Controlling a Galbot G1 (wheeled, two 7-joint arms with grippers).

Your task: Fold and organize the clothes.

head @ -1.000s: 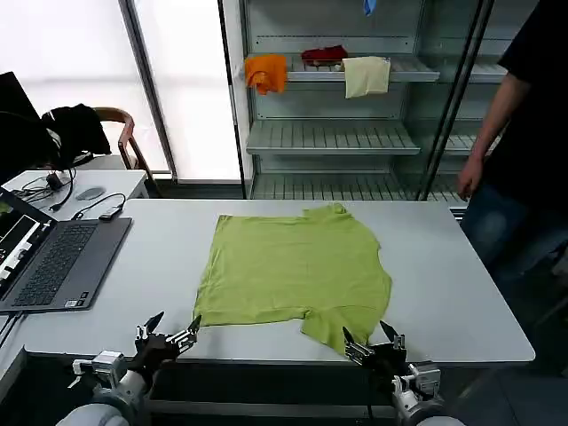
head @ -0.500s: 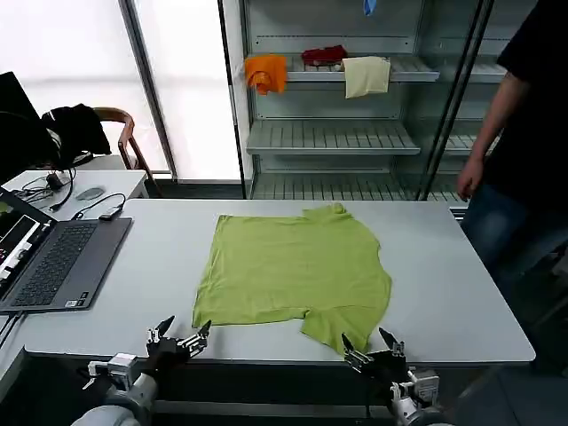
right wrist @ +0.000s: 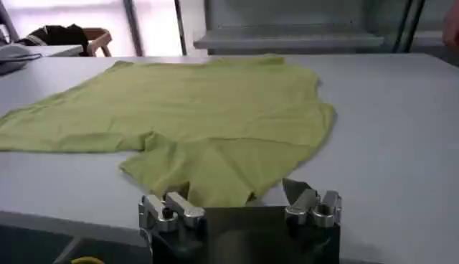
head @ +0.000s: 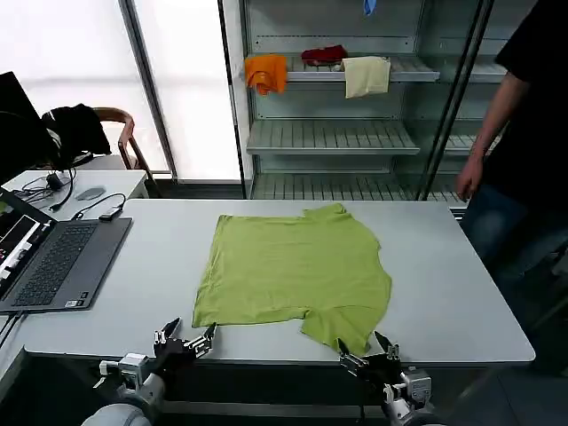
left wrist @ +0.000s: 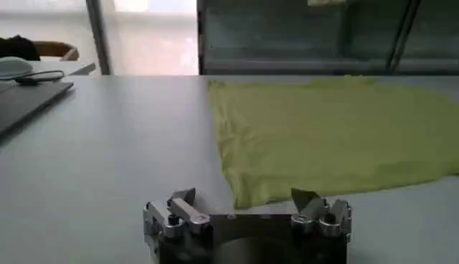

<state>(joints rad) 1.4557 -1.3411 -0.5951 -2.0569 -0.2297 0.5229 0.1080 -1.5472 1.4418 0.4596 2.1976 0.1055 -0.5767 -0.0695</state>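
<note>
— What's the room like from your end?

— I've got a white bench (head: 444,284) in front of a glass-fronted shelving unit (head: 355,98). Three cloths sit on its upper shelf: one orange (head: 265,71), one red (head: 324,54), one cream (head: 366,75). An open laptop (head: 53,257) is at the bench's left end.

— And the garment?

— One lime-green T-shirt (head: 297,266), lying flat mid-bench, plain side up, crew neck toward the bench's right end. One short sleeve hangs toward the near edge, its fabric rumpled. The far side looks folded in, though I can't tell how.

— Your arms?

— Two. My left gripper (head: 185,340) sits at the near edge, just short of the shirt's near left corner, jaws apart. My right gripper (head: 369,350) is just short of the near sleeve, jaws apart too. Neither touches the cloth.
</note>
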